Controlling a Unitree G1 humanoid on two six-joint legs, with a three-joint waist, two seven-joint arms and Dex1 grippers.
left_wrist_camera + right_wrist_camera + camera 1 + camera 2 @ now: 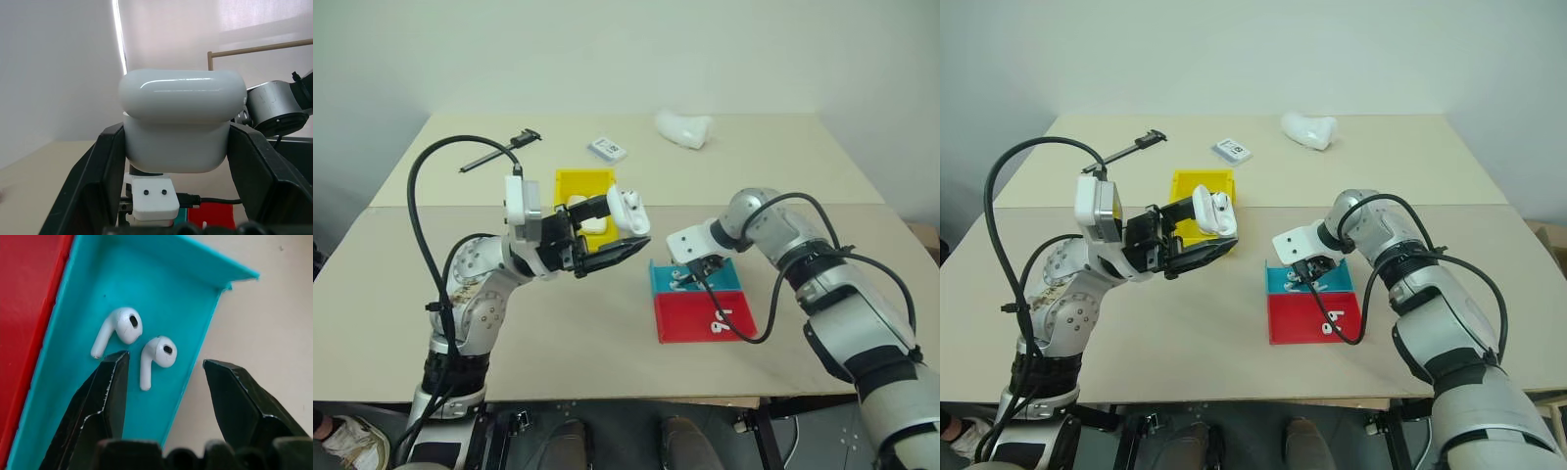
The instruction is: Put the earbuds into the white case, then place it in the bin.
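My left gripper (619,233) is shut on the white case (626,209), held up above the table in front of the yellow bin (570,182). In the left wrist view the case (178,129) sits between both black fingers (105,171), and its lid looks raised. My right gripper (691,276) points down into the blue tray (662,282) and is open. A few earbuds lie in that tray, one (155,356) between the fingertips and untouched, another just beside it. One fingertip hangs outside the tray wall, over the table.
A red tray (690,323) with two earbuds (720,318) in it adjoins the blue one on the near side. White cases (590,223) lie in the bin. At the table's far side are a lumpy white object (683,127), a printed card (607,149) and a black tool (499,152).
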